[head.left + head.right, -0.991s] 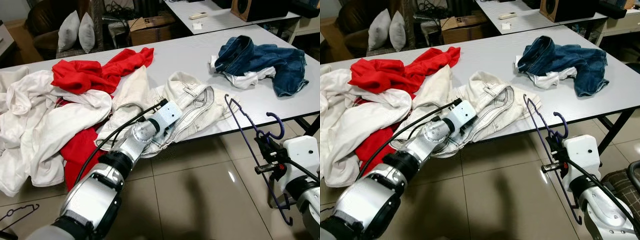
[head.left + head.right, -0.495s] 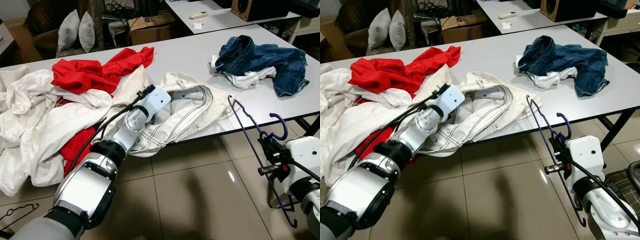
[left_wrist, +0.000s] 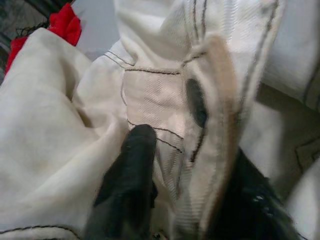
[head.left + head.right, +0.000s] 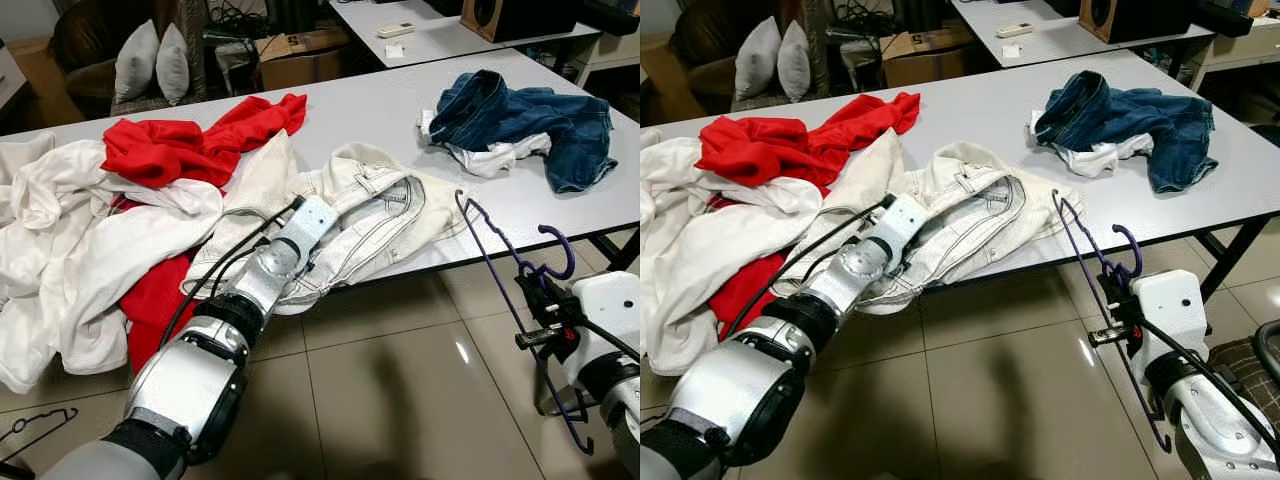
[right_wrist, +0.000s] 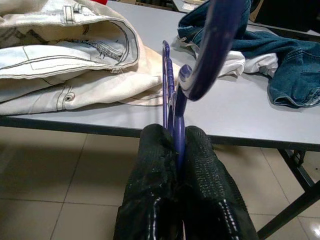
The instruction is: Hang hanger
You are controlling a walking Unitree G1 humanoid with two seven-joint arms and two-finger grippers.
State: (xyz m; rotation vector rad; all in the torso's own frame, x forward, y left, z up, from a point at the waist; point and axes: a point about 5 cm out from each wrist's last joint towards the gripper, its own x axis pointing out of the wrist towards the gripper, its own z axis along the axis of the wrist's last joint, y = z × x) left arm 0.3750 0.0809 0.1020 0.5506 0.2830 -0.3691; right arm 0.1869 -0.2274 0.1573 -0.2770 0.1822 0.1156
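Right wrist view has the right gripper (image 5: 176, 150) clamped on the purple hanger (image 5: 172, 95), held off the bench (image 4: 400, 110) edge, beside the cream jeans (image 4: 375, 205). Left gripper (image 3: 185, 175) pinches the jeans' waistband on the bench.

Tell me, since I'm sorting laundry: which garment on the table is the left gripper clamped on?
The cream jeans at the table's near edge; the left gripper pinches their waistband.

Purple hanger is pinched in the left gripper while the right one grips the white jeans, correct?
No, swapped. The right gripper pinches the purple hanger, per the right wrist view; the left gripper grips the white jeans.
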